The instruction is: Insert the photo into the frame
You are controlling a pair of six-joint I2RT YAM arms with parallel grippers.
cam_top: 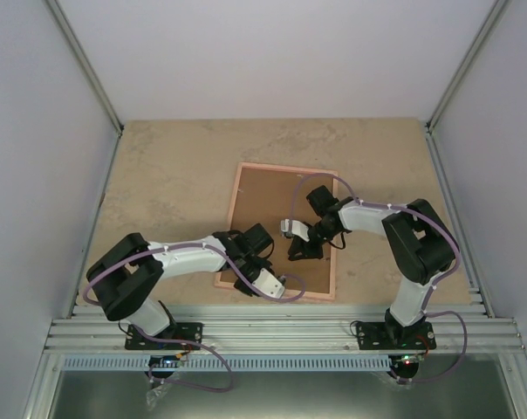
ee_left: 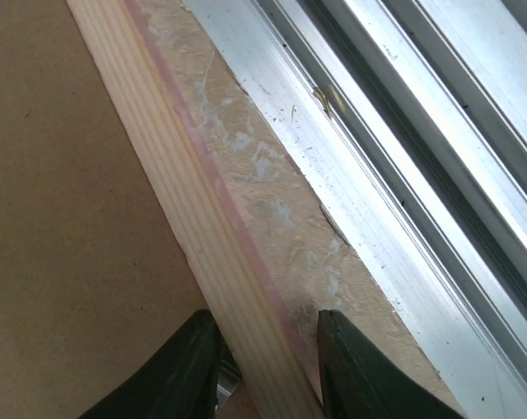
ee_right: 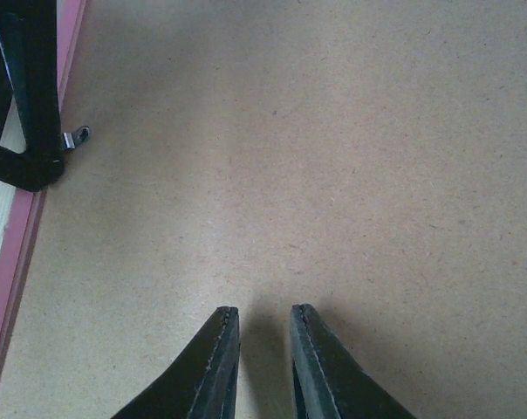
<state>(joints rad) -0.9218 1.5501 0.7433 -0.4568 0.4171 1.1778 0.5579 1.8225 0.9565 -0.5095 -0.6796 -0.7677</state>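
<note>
The pink frame (cam_top: 285,167) lies face down on the table with the brown backing board (cam_top: 268,209) inside it. The photo does not show in any view. My left gripper (cam_top: 272,288) is at the frame's near edge. In the left wrist view it (ee_left: 268,327) stands astride the frame's rail (ee_left: 202,201), one finger on the board side, one on the table side, closing on the rail. My right gripper (cam_top: 297,251) hovers low over the board (ee_right: 316,157), slightly open (ee_right: 263,314) and empty.
A small metal tab (ee_right: 76,135) sits by the frame's rail (ee_right: 19,236), next to my left gripper's finger (ee_right: 32,113). Aluminium rails (cam_top: 281,327) run along the table's near edge, close beside the frame (ee_left: 403,157). Grey walls enclose the beige table (cam_top: 176,166).
</note>
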